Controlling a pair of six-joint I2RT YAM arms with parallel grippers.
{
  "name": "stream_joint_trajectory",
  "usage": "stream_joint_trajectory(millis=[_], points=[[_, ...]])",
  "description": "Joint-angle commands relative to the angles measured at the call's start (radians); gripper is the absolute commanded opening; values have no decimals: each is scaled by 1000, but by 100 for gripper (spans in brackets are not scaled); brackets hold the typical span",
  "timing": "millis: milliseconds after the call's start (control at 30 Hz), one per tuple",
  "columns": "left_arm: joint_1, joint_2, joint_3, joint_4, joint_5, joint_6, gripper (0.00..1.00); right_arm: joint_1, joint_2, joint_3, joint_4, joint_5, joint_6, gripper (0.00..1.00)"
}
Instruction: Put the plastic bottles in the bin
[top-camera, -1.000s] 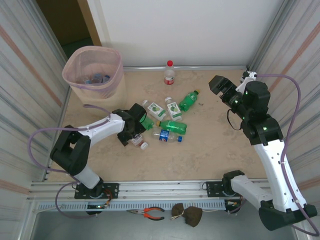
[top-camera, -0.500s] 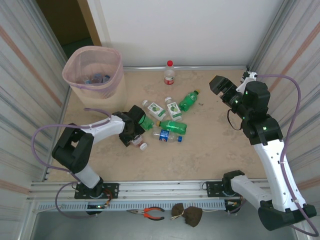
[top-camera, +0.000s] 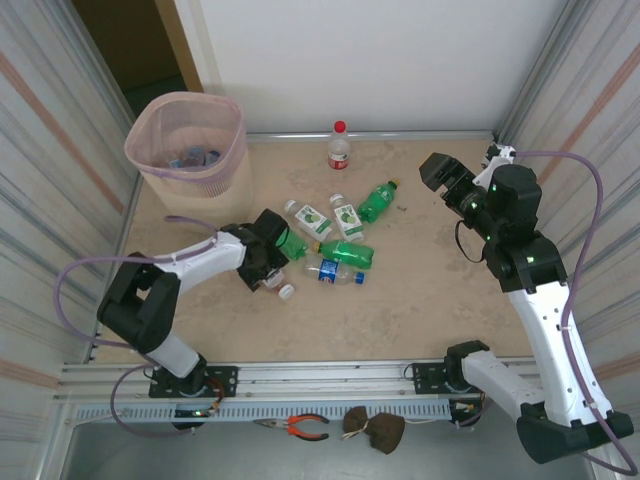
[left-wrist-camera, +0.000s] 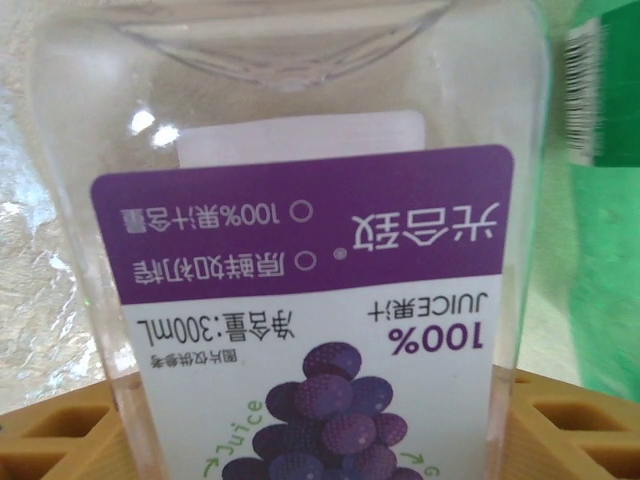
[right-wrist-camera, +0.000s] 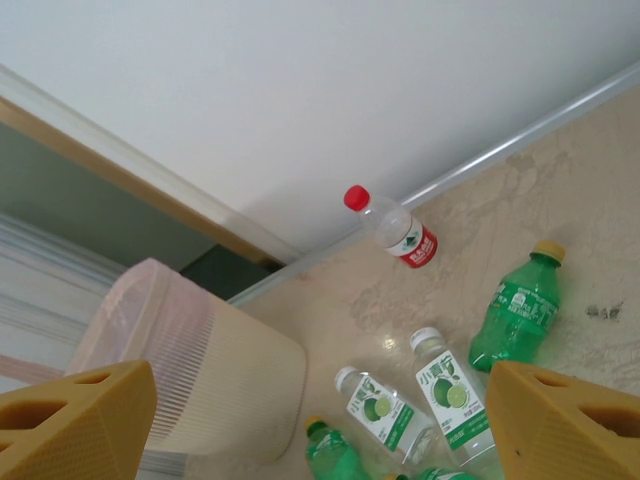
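My left jaws clamp the grape juice bottle (left-wrist-camera: 300, 300), lying flat on the table (top-camera: 420, 290), long axis across my fingers (left-wrist-camera: 60, 430); my right jaws stand apart.

Left end effector (top-camera: 266, 272) narrower than a second ago, pads now snug against the grape-juice bottle (left-wrist-camera: 310, 250).
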Motion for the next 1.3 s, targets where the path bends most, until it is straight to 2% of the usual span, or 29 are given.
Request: stream_joint_trajectory(millis=[0, 267, 467, 667, 967, 1100, 1267], points=[[-5, -70, 40, -65, -47, 64, 69, -7, -22, -10, -6, 7, -6, 84], [-15, -199, 95, -52, -47, 261, 68, -7, -31, -6, -9, 15, -6, 84], [-15, -246, 163, 0, 43, 505, 66, -7, -32, -2, -10, 19, -6, 84], [-7, -264, 275, -23, 75, 723, 65, -7, -31, 5, -14, 25, -4, 84], [61, -277, 444, -19, 153, 1036, 64, -7, -29, 24, -21, 36, -7, 84], [114, -250, 568, -63, 178, 1131, 61, -7, -24, 31, -22, 36, -6, 84], [169, -206, 731, -124, 155, 1233, 59, -7, -21, 42, -22, 35, -7, 83]])
